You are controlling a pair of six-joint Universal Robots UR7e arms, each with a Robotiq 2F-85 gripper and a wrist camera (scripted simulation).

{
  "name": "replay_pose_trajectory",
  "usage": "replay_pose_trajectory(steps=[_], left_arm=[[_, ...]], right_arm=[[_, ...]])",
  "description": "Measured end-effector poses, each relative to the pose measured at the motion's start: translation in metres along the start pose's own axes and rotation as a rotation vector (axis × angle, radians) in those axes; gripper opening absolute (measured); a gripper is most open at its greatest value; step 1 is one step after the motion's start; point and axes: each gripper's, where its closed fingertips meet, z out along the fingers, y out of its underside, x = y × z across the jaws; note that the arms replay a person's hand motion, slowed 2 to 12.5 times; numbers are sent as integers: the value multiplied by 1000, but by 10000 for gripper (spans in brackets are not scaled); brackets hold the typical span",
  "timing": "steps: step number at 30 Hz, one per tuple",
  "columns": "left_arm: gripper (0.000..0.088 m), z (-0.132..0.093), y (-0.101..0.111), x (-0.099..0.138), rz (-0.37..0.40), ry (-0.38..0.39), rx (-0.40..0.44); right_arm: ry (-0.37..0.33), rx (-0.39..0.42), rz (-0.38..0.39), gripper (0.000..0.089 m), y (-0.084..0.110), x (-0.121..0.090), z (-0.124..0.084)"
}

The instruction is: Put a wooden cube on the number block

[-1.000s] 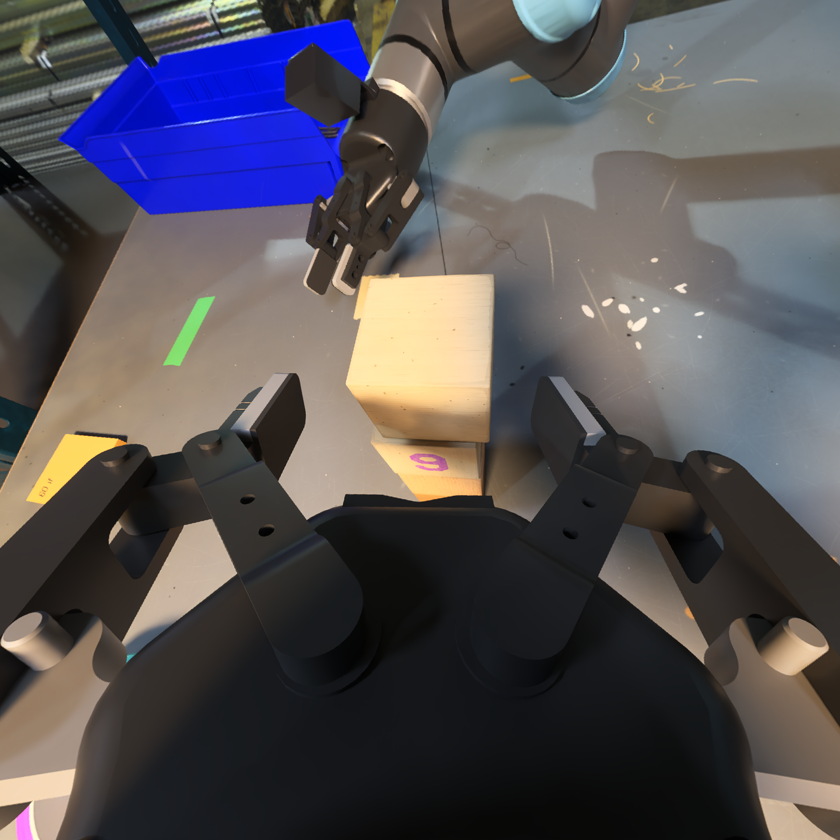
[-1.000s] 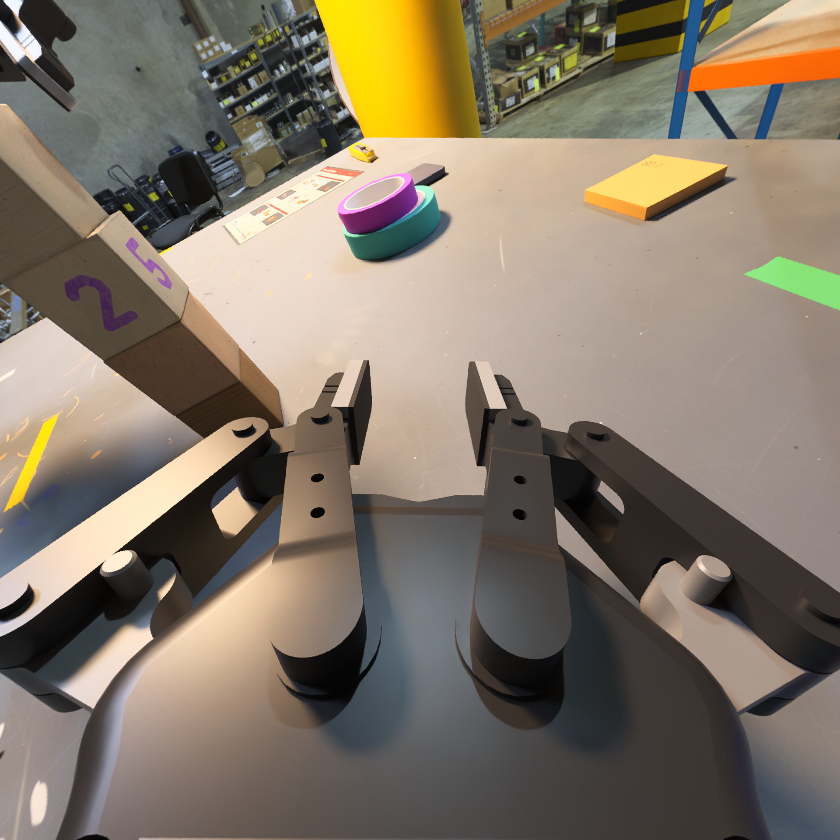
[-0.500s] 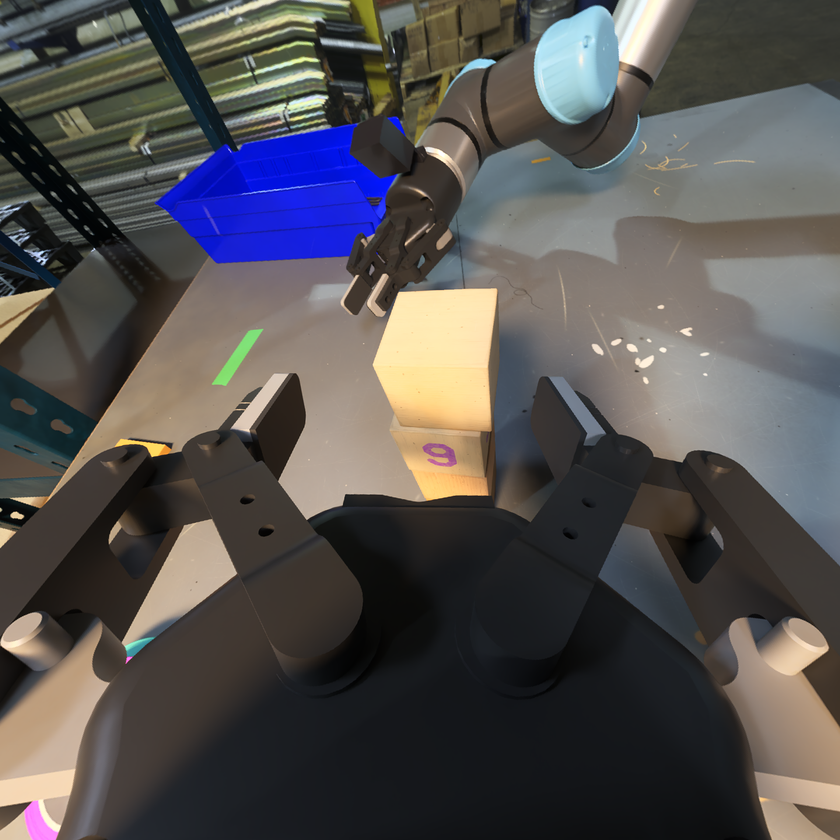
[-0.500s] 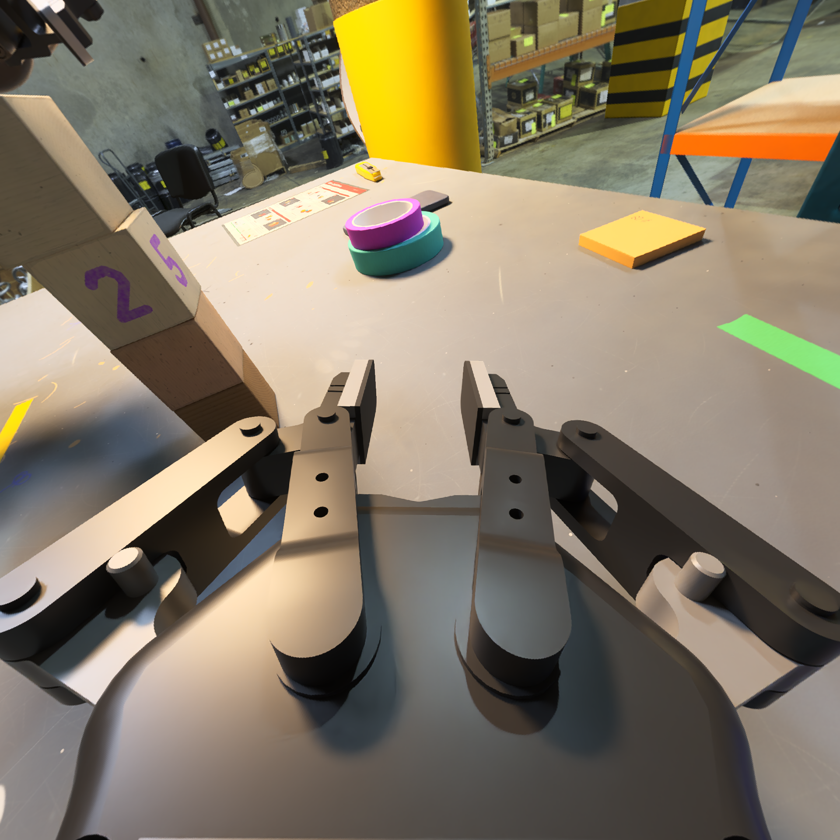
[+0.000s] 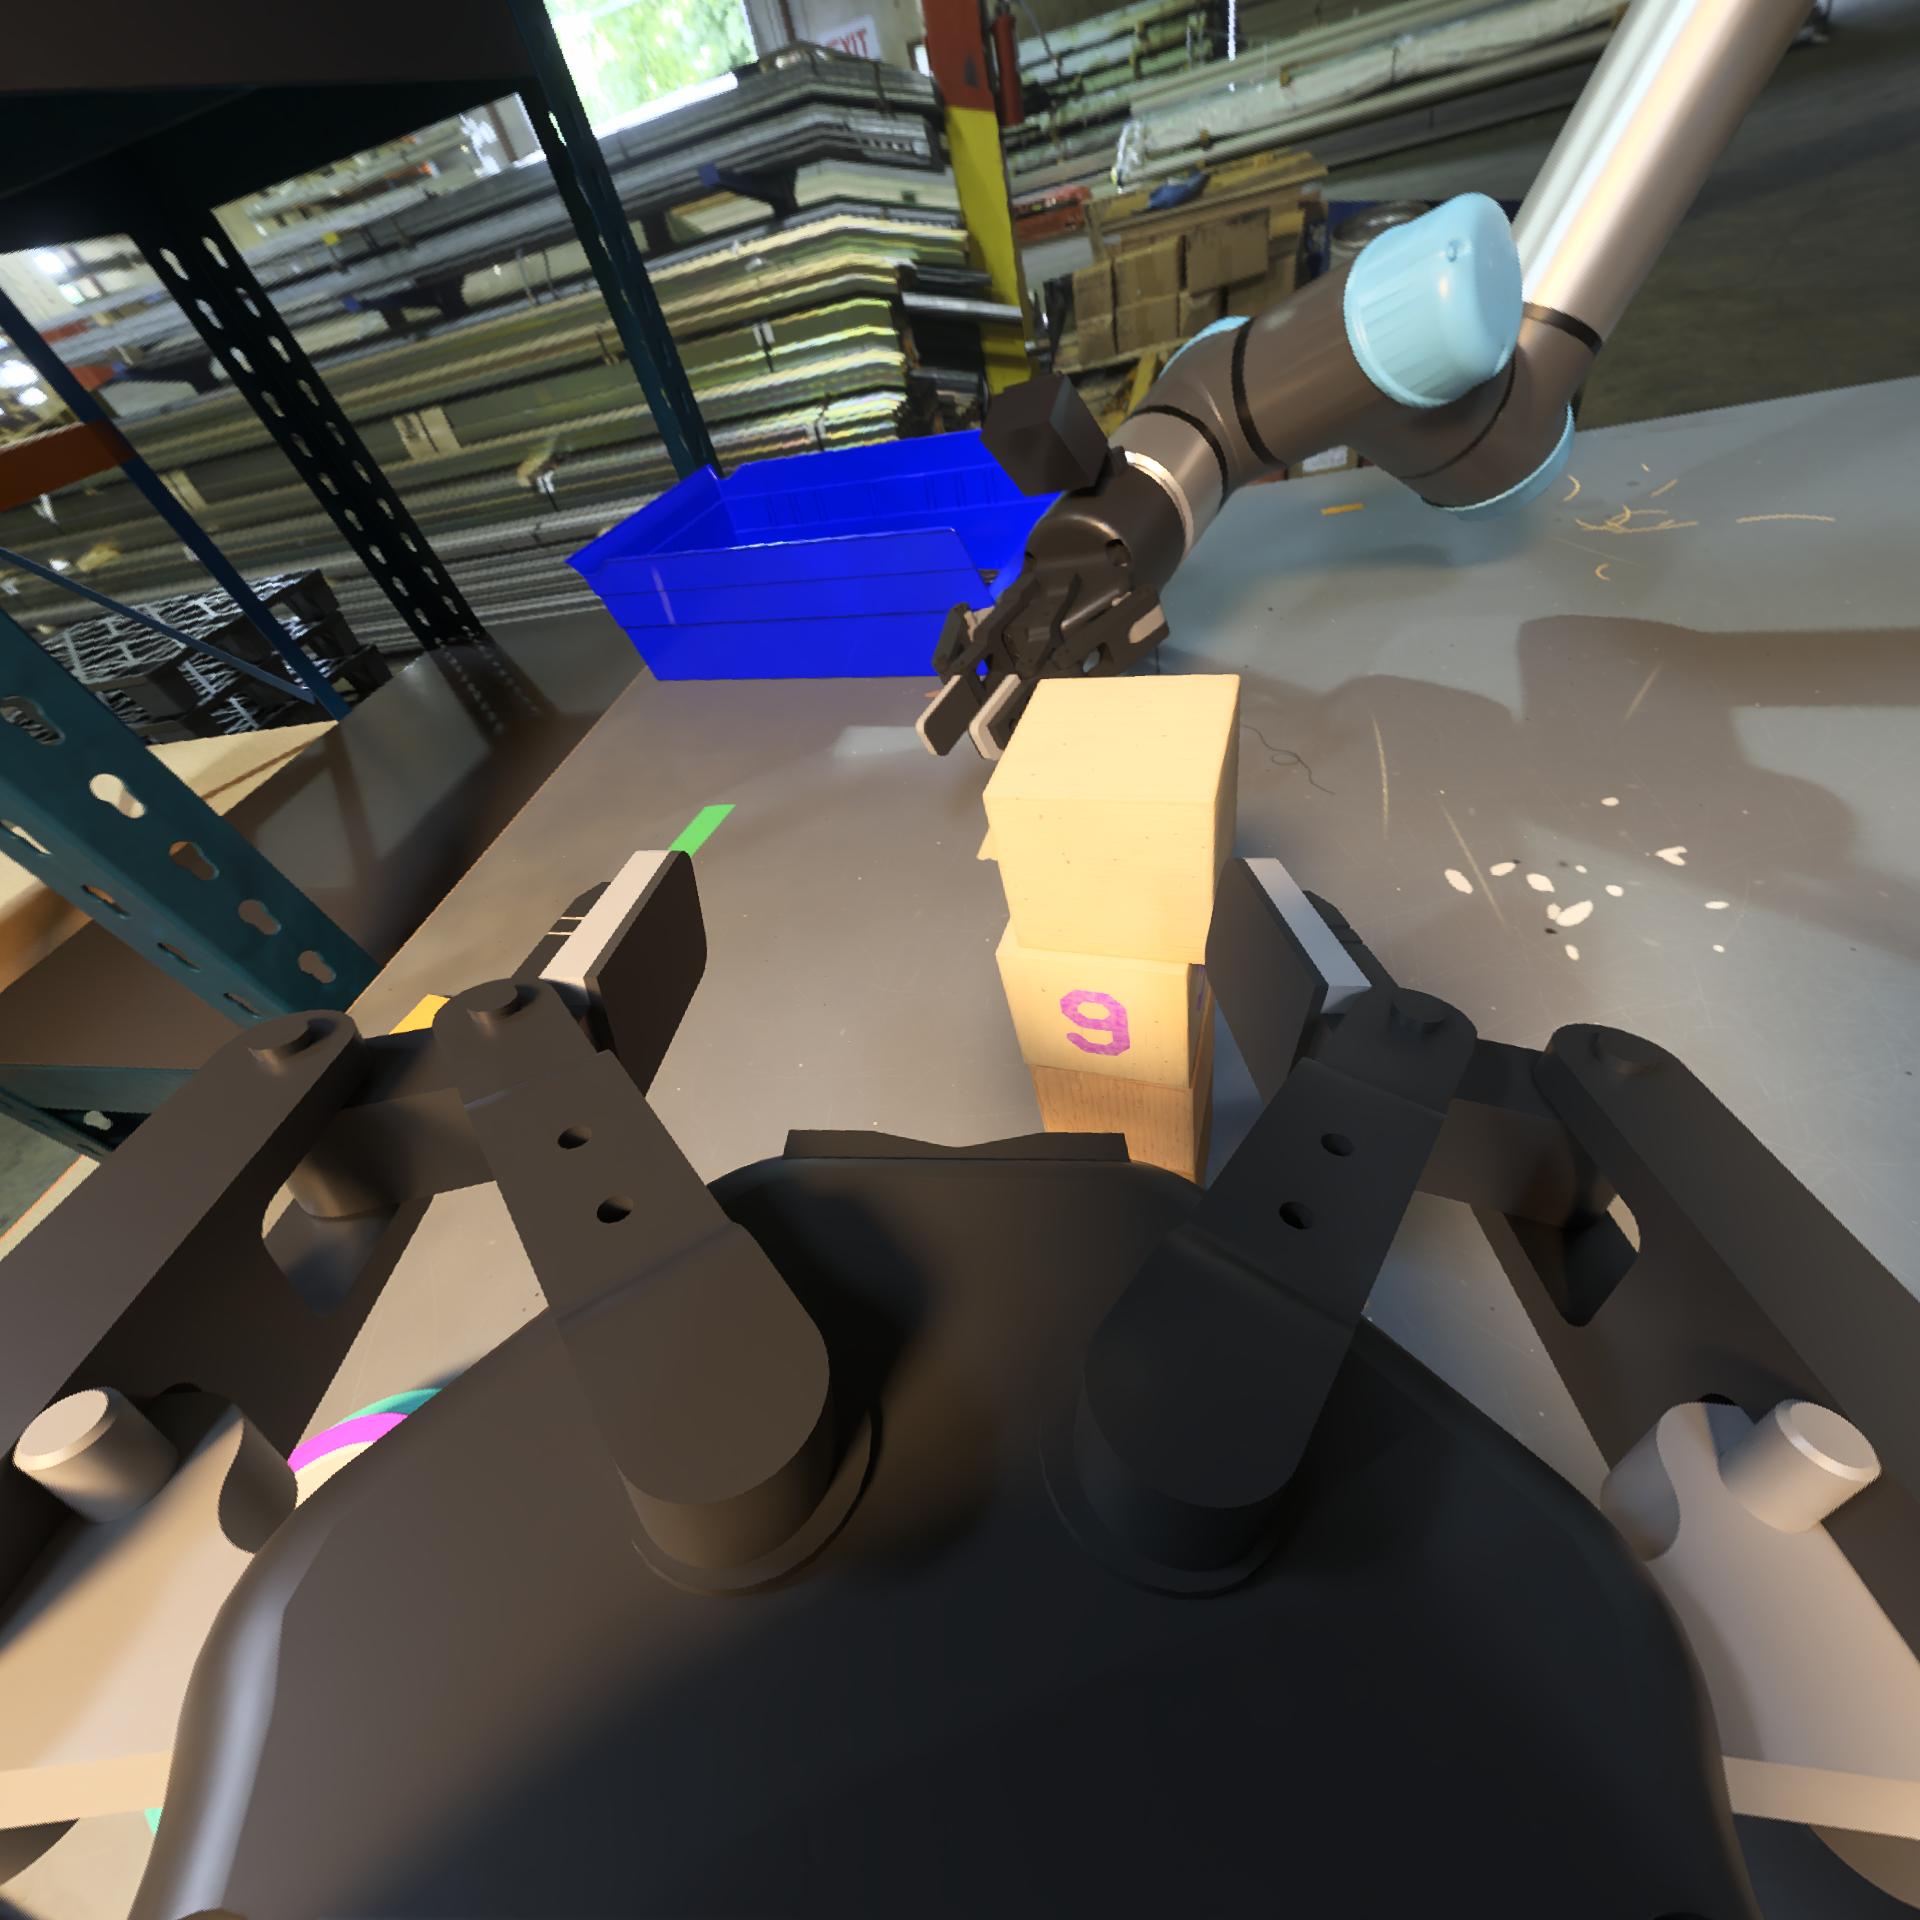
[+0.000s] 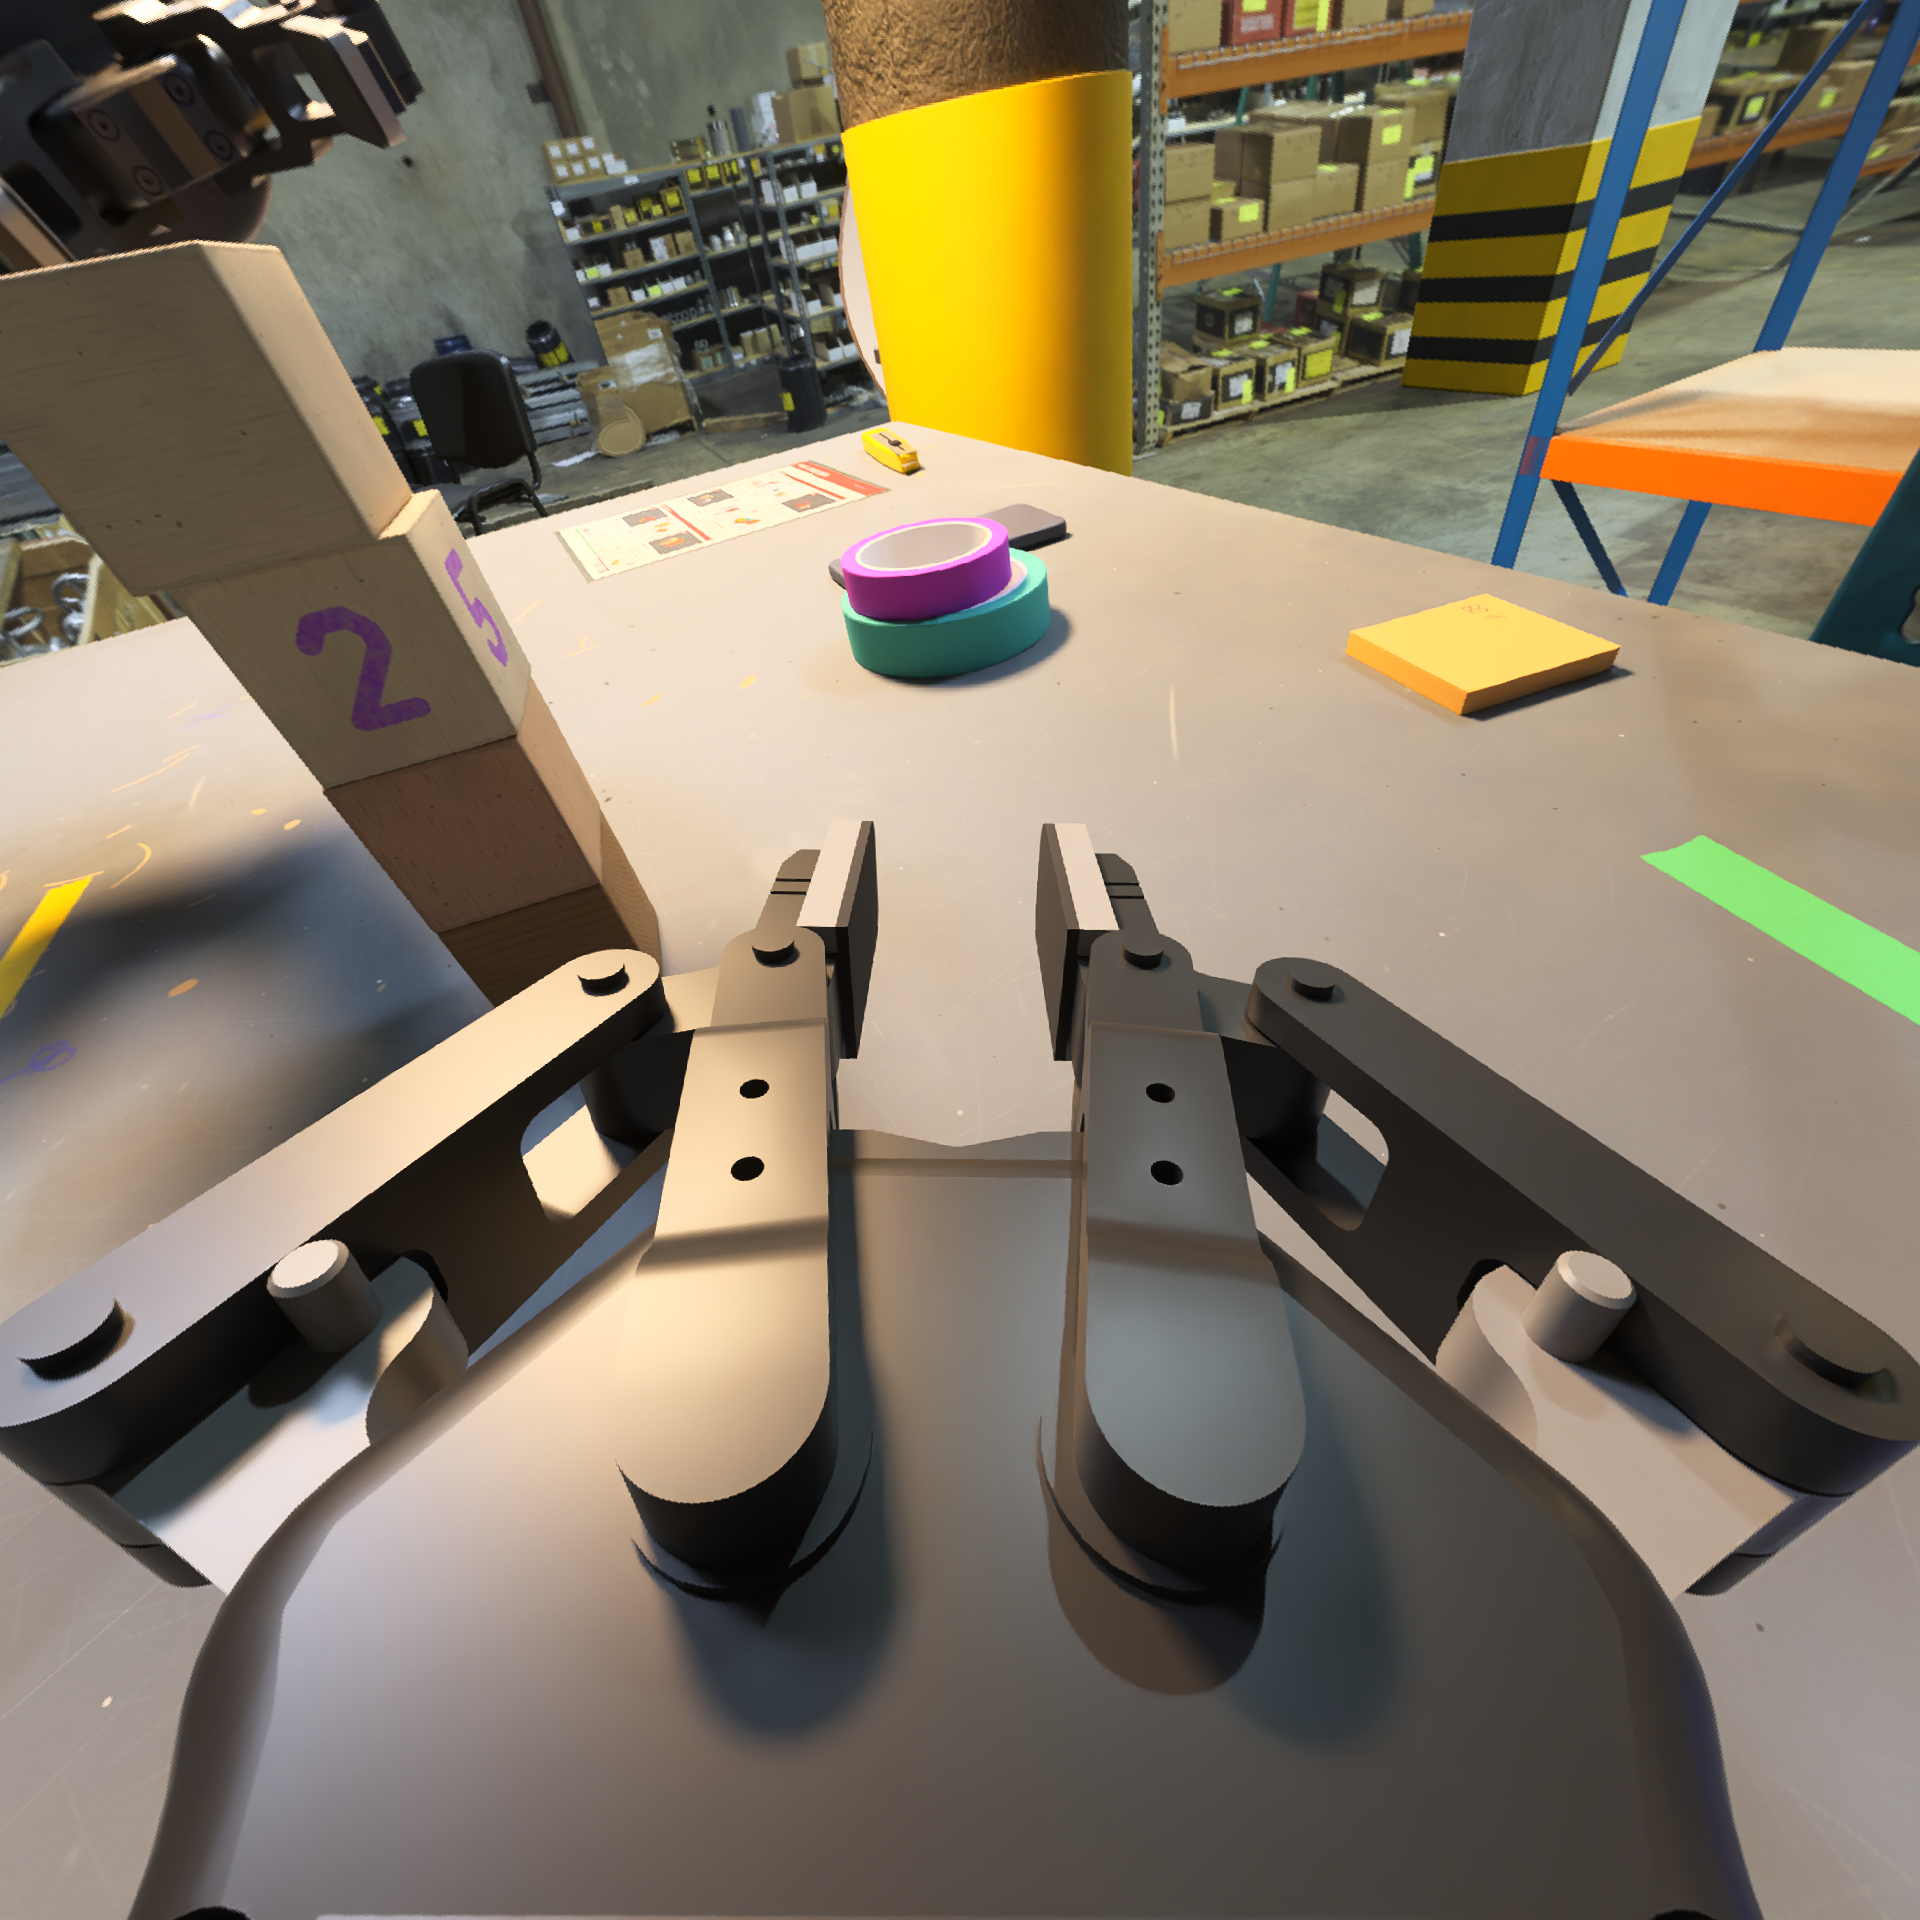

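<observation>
Blue bin point(image 5: 810, 561) – contents unseen – behind stacked cube point(image 5: 1117, 821).

The grey, scuffed bench point(image 6: 1299, 831) carries a block stack, its darker base block point(image 6: 457, 842) resting on the surface at 9 o'clock. Teal tape point(image 6: 951, 634) sits at 12, beside a dark slab point(image 6: 1029, 520) and a printed sheet point(image 6: 717, 514). An orange pad point(image 6: 1481, 655) lies at 2, a green strip point(image 6: 1797, 920) at 3. A blue bin point(image 5: 821, 561) stands on the far edge.

Pale matt wooden cube point(image 5: 1117, 805); glossy plastic bin point(image 5: 810, 566)
</observation>
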Motion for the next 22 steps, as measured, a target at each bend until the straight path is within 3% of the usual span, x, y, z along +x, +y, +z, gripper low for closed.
replay_pose_trajectory(steps=[12,22], left_arm=[[789,-18,7,-21,-64,-78,112],[643,-30,14,-31,-99,-80,196]], right_arm=[[-55,58,70,392,-7,-7,3],[-255,122,224,394,-19,-31,2]])
